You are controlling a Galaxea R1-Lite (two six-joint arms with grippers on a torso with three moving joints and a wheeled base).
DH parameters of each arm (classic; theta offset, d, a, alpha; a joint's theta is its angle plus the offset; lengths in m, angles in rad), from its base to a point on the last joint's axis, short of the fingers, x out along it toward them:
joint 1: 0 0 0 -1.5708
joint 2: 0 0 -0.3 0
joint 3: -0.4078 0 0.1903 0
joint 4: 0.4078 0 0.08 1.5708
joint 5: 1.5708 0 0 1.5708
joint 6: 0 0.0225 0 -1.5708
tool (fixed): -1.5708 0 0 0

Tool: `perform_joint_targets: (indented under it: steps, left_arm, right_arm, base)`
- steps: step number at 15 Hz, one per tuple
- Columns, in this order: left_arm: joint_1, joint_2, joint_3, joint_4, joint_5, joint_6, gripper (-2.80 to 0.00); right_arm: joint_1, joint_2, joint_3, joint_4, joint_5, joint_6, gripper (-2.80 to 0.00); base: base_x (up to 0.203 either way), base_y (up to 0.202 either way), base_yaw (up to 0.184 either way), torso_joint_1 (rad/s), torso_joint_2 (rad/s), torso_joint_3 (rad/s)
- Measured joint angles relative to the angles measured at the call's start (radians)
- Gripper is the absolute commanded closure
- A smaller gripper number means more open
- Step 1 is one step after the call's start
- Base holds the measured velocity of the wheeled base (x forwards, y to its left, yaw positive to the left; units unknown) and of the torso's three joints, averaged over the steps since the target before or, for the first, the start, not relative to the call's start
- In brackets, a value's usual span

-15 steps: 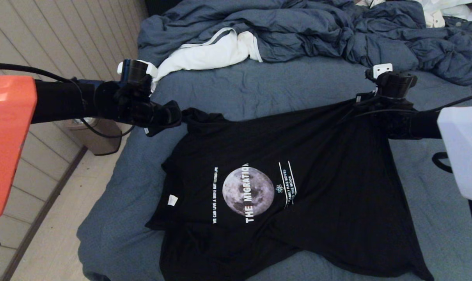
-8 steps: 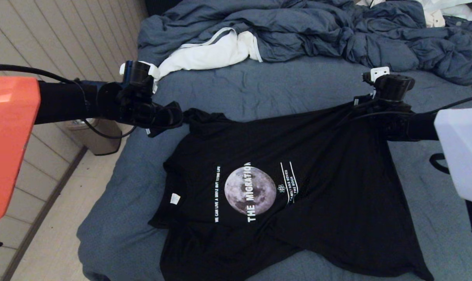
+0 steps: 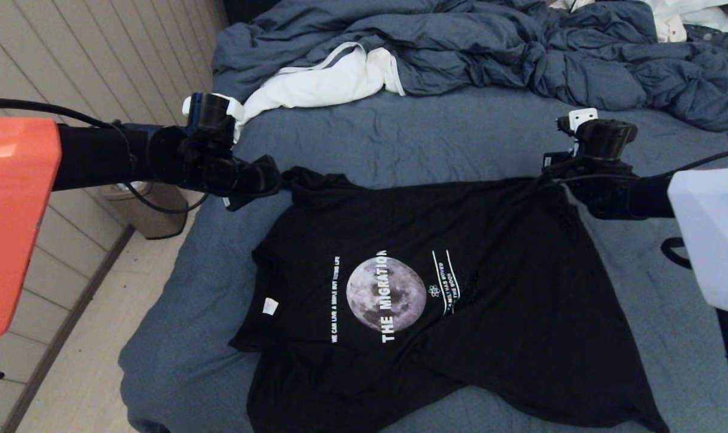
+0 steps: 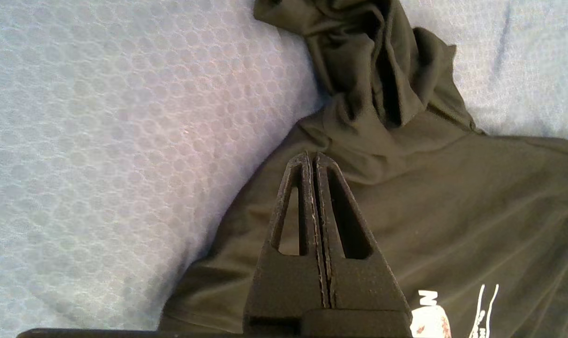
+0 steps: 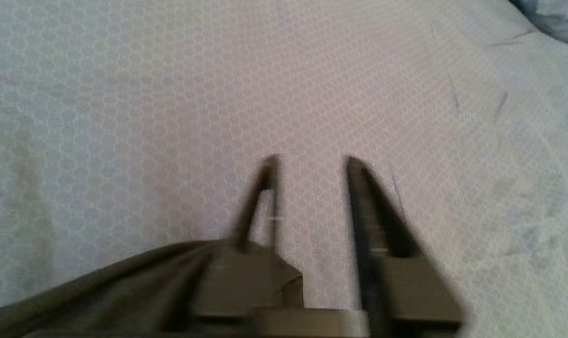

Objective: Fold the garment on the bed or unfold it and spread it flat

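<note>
The black garment (image 3: 436, 288) carries a grey moon print with white lettering at the frame's centre, spread on the blue-grey bed (image 3: 400, 138), below a rumpled darker blue-grey duvet (image 3: 520, 54) and a white cloth (image 3: 322, 81) at upper centre.

The bed (image 3: 400, 138) carried the garment (image 3: 436, 300) spread print-up, with a rumpled duvet (image 3: 490, 54) and white cloth (image 3: 322, 81) behind.
</note>
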Motion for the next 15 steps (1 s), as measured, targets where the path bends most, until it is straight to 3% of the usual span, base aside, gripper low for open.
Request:
perform_joint_targets:
  steps: [15]
  left_arm:
    - [0.003, -0.015, 0.001, 0.000, -0.002, -0.004, 0.00]
  right_arm:
    - [0.007, -0.032, 0.014, 0.091, 0.053, 0.102, -2.80]
  base:
    - [0.000, 0.000, 0.000, 0.000, 0.00, 0.000]
